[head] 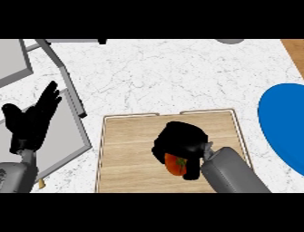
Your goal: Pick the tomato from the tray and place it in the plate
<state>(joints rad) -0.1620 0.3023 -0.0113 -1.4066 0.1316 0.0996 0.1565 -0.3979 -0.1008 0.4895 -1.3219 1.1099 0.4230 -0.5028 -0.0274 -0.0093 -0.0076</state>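
Head view of a pick-and-place task at the grasp stage. The landmark is the wooden tray (130, 149), a shallow raised-rim board lying flat on the white marbled table (174, 74). Over the tray's right half the right robot hand (179, 144) is turned palm-down, its fingers curled round the tomato (175, 166); only a red-orange patch of the fruit shows beneath the hand, on the side nearest the viewer. Whether the tomato rests on the tray or is lifted clear of it cannot be told, since the hand hides its underside. The enclosing grip suits a round, smooth object that would roll out of a shallow pinch.

The blue plate (289, 127), the goal, lies on the table to the right of the tray and apart from it, partly cut by the view's edge. It sits on the same side as the working hand, so the carry is judged to be a short sideways move over the tray's right rim; the rim calls for a lift before any travel.

The left robot hand (30, 120) rests to the left of the tray, fingers straight and apart, holding nothing, above grey panels (60, 140). It is kept out of the working path.
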